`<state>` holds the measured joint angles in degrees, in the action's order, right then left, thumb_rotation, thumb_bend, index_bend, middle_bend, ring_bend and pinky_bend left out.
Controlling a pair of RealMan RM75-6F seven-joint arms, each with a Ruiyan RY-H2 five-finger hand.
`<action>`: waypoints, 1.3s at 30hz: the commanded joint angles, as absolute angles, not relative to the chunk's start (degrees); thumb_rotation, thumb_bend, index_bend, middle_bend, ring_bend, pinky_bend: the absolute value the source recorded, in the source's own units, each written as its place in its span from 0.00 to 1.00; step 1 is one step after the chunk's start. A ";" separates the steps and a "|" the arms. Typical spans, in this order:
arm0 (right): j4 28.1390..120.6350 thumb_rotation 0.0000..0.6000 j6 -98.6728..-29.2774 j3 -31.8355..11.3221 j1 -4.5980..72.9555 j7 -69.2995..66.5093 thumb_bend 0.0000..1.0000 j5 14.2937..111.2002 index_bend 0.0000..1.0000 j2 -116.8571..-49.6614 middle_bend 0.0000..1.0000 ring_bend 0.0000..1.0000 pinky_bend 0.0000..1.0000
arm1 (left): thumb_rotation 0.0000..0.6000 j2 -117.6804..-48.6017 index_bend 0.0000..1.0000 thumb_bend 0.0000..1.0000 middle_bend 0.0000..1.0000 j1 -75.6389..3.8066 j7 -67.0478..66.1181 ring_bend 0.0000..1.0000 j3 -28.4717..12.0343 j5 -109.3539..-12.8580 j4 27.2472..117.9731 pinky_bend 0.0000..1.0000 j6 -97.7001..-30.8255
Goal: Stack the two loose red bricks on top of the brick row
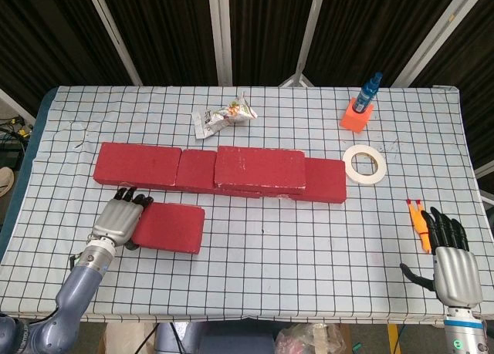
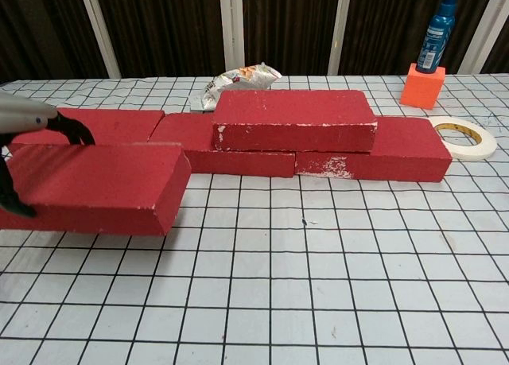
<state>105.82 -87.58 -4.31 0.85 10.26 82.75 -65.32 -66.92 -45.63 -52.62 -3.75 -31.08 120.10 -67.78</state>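
One loose brick point(image 1: 168, 227) gripped at its left end, near the brick row point(image 1: 220, 172).
Left hand point(image 1: 118, 220) fingers point(image 2: 70, 127) wrap its top edge; right hand point(image 1: 453, 268) fingers spread, holding nothing.

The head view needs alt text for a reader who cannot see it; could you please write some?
The left hand grips a loose red brick at its left end, just in front of a brick row that already carries one stacked brick. The right hand rests open at the checked table's near right corner, beside an orange rubber chicken; a tape roll lies further back.
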 commanded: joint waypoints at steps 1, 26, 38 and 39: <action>105.72 1.00 -87.45 -4.62 0.96 10.44 0.18 82.17 0.00 -65.45 0.00 0.00 0.00 | 1.00 -62.44 0.25 0.00 0.23 -50.59 -55.35 0.00 -7.30 -23.47 123.53 0.09 -67.20; 104.23 1.00 -87.21 -7.67 1.91 15.19 0.18 74.96 0.00 -67.45 0.00 0.00 0.00 | 1.00 -61.81 0.29 0.00 0.23 -64.55 -54.42 0.00 -8.25 -10.89 100.66 0.05 -50.44; 103.71 1.00 -86.81 -8.29 2.61 17.61 0.18 72.81 0.00 -68.65 0.00 0.00 0.00 | 1.00 -67.62 0.29 0.00 0.23 -66.43 -50.77 0.00 -4.84 -12.80 89.23 0.05 -45.27; 103.71 1.00 -86.73 -8.31 2.68 17.62 0.18 72.78 0.00 -68.70 0.00 0.00 0.00 | 1.00 -68.04 0.29 0.00 0.23 -66.51 -50.51 0.00 -4.61 -12.96 88.67 0.05 -45.09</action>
<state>103.70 -86.75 -8.30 2.66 17.60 72.77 -68.67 -67.30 -66.27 -51.14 -5.13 -12.48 89.48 -45.63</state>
